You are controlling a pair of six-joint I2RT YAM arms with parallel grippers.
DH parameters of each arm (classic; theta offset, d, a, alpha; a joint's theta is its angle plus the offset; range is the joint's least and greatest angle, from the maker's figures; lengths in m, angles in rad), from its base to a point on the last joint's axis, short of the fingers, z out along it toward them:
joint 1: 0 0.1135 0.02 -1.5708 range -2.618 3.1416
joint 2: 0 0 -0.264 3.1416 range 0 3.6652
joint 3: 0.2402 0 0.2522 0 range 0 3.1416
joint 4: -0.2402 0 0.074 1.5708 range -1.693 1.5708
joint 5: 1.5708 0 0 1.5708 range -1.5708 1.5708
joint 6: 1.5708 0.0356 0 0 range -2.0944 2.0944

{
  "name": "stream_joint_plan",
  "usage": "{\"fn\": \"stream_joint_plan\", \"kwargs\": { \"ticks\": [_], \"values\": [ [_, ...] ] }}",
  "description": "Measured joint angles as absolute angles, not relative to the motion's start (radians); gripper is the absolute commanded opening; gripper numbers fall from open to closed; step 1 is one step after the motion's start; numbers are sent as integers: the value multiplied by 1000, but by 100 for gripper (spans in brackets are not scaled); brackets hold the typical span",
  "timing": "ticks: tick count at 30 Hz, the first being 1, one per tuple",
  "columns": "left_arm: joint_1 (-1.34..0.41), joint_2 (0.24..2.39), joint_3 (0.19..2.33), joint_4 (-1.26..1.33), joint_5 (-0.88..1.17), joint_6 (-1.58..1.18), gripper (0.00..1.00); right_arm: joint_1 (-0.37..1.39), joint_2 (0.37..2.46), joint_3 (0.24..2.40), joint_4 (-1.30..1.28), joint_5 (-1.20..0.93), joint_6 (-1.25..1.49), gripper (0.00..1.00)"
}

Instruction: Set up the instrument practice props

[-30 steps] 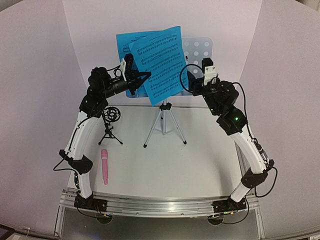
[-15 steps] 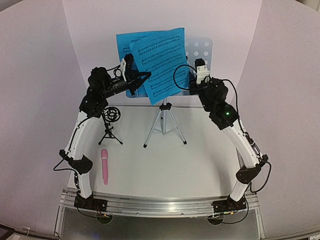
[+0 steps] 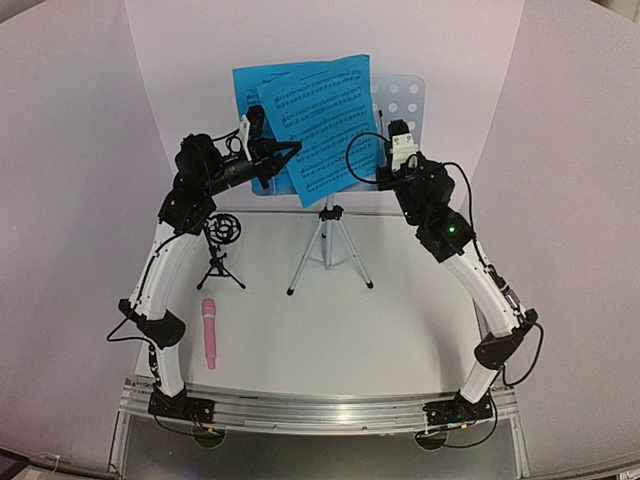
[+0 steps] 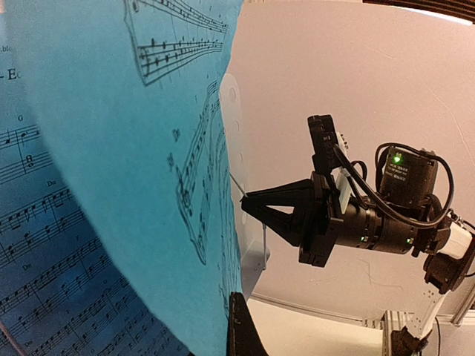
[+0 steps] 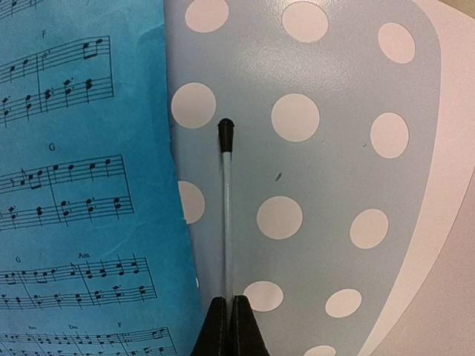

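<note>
The blue sheet music (image 3: 315,125) is up on the music stand (image 3: 400,100) at the back of the tabletop (image 3: 400,320). It's two pages overlapping, and the front one is cocked at an angle. They cover the left and middle of the desk, and the right side with the holes is bare. So the paper isn't squared up, and that's where I'd worry.

The right claw (image 5: 227,310) is pinched fully closed on the stand's thin retainer wire (image 5: 225,215), the clear rod with the black tip. In the wrist view the wire lies over the bare perforated plate just beside the page edge, not on the page. If that wire is sprung, letting go too early could snap it back without catching the paper. Swinging it across could also snag the page edge and crease it. And any hard pull lands on a tall stand with skinny legs, so a tip-over seems possible.

The left claw (image 3: 292,152) is at the lower left edge of the pages. Its wrist camera shows just one dark finger (image 4: 241,330) with paper filling the left half, so I can't tell if it's gripping the sheet or how wide it is. If it isn't holding, the tilted page could slide off.

The pink microphone (image 3: 209,333) lies flat on the tabletop by the left arm, near the small black tripod (image 3: 222,250), and it's not in the ring yet.
</note>
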State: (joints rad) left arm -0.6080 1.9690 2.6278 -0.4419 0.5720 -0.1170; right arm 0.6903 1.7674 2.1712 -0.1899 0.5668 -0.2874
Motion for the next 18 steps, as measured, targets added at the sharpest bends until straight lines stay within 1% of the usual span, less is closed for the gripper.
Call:
{"fn": "stream_joint_plan", "kwargs": {
  "ticks": [4, 13, 18],
  "values": [
    [-605, 1971, 2627, -440, 571, -162, 0, 681, 1748, 2129, -154, 542, -280, 0],
    [-605, 1995, 2627, -416, 547, -208, 0, 630, 1705, 2027, -49, 417, -207, 0],
    [-603, 2014, 2626, -381, 537, -178, 0, 612, 1653, 1905, 70, 347, -196, 0]
  ]
}}
